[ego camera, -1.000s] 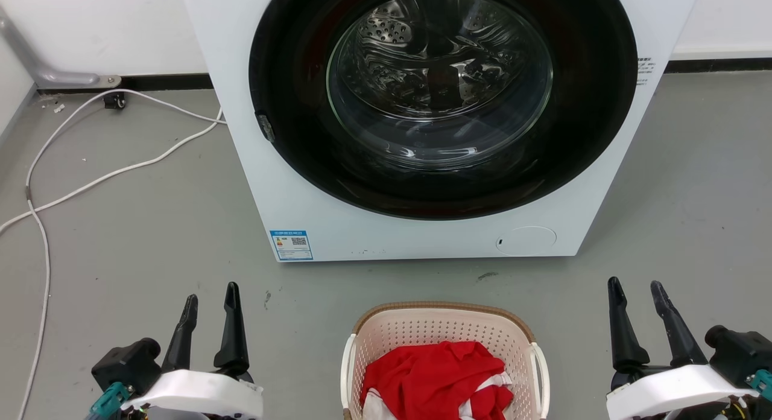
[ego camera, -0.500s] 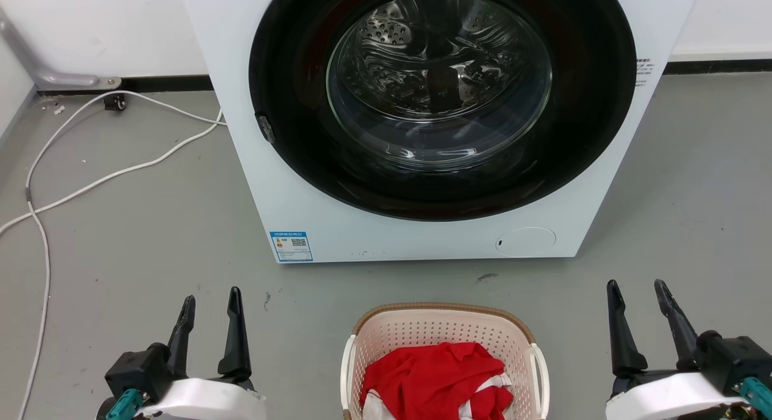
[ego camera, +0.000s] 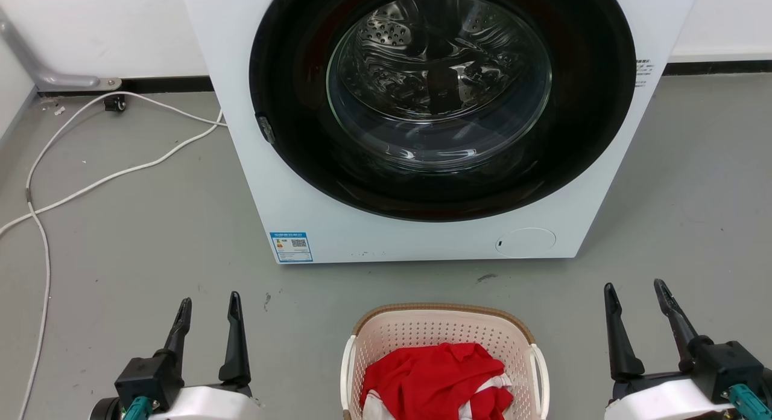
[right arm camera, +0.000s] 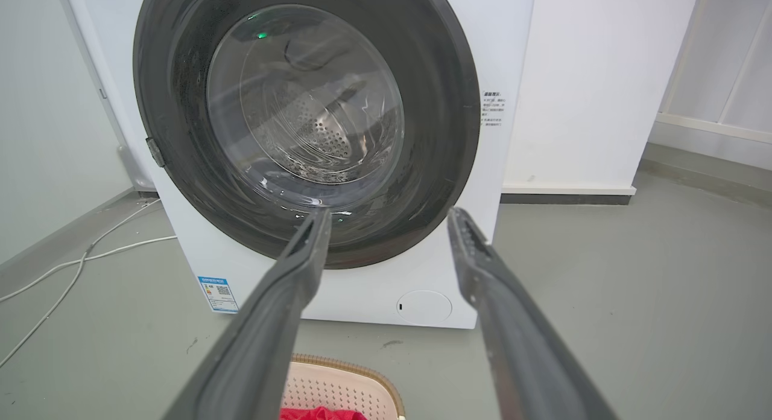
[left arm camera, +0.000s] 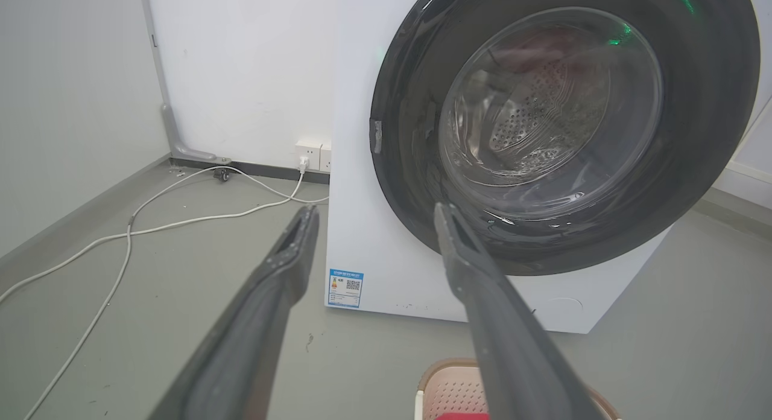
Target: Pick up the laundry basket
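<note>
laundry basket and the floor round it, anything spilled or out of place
Nothing much. The laundry basket stands upright before the washer, red cloth inside. A loose white cable trails over the floor at the left, and a small dark smudge lies near the washer.

A: Where does my head camera look?
B: Steeply down at the washer (ego camera: 283,184) front from above. My wrist cameras sit low, facing it closely from either side; all share its door (ego camera: 440,82).
</note>
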Robot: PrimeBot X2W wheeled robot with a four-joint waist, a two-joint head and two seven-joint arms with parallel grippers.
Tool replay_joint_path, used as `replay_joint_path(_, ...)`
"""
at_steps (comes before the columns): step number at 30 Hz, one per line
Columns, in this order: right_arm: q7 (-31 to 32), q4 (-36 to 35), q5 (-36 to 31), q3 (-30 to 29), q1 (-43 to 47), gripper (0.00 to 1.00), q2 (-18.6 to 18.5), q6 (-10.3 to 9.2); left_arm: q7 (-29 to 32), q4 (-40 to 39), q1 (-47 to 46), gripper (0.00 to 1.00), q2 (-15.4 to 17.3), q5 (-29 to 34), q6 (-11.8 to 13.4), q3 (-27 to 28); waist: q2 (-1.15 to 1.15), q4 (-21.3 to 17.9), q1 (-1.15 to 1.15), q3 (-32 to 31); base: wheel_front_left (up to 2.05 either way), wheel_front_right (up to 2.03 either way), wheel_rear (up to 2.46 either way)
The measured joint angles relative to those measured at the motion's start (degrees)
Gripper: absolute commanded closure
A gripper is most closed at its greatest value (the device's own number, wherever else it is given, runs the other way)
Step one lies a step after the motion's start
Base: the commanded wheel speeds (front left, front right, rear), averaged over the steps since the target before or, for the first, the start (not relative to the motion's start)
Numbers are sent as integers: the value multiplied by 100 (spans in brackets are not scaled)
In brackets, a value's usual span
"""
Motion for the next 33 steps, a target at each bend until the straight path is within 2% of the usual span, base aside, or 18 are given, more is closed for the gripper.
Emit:
replay_joint_path(20, -196, -82, -838, 11, 101, 0, -3, 0, -192, -58, 121, 0, 3, 795, 10, -9, 0, -1, 0, -28, 0, 0, 0)
replay_joint_path(33, -198, -56, -758, -16, 125, 0, -4, 0, -200, -31, 138, 0, 4, 787, 8, 11, 0, -9, 0, -58, 0, 0, 0)
